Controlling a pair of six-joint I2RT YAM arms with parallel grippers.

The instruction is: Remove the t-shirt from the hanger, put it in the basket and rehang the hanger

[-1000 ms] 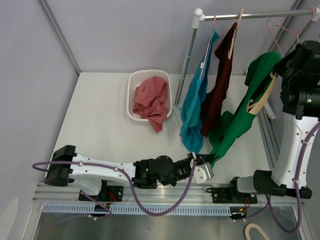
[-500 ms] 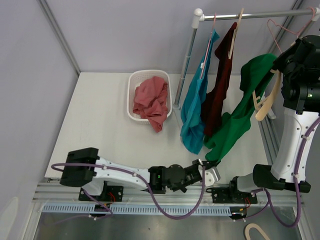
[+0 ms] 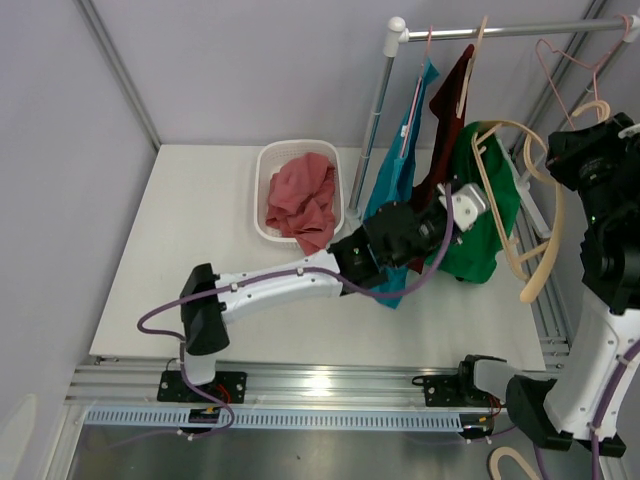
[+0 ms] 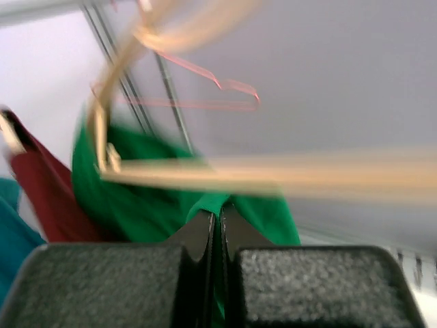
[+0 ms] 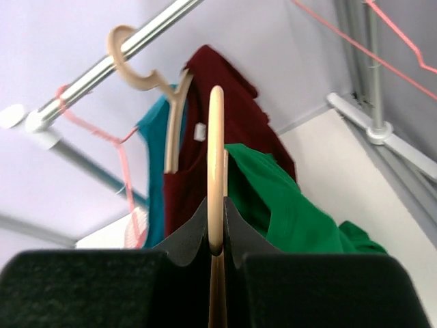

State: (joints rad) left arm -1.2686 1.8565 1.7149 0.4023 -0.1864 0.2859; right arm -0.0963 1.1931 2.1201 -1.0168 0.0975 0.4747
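Your left gripper [image 4: 217,217] is clenched on a fold of the green t-shirt [image 3: 492,225], with the pads pressed flat together and the cloth coming out between them. I think it holds there so that the shirt stays in hand while the other arm carries the support. Your right gripper [image 5: 216,219] is closed on the wooden hanger [image 5: 216,150], which stands on edge between its fingers, high at the right side of the table [image 3: 220,250]. The two arms move closer together. The hanger looks smeared in the top view and in the left wrist view, so I cannot tell if one of its ends is caught in the neck opening or if it is already free. The t-shirt hangs from the left grip, just beside the teal garment [image 3: 385,215] and the maroon garment [image 3: 450,110], which stay on the rail [image 3: 500,28]. A thin pink wire hanger [image 3: 560,50] is on the rail too. The table is white and smooth. A white basket [image 3: 268,160] with a pink-red cloth [image 3: 300,200] stands well apart to the left. Plain pale walls close the space.
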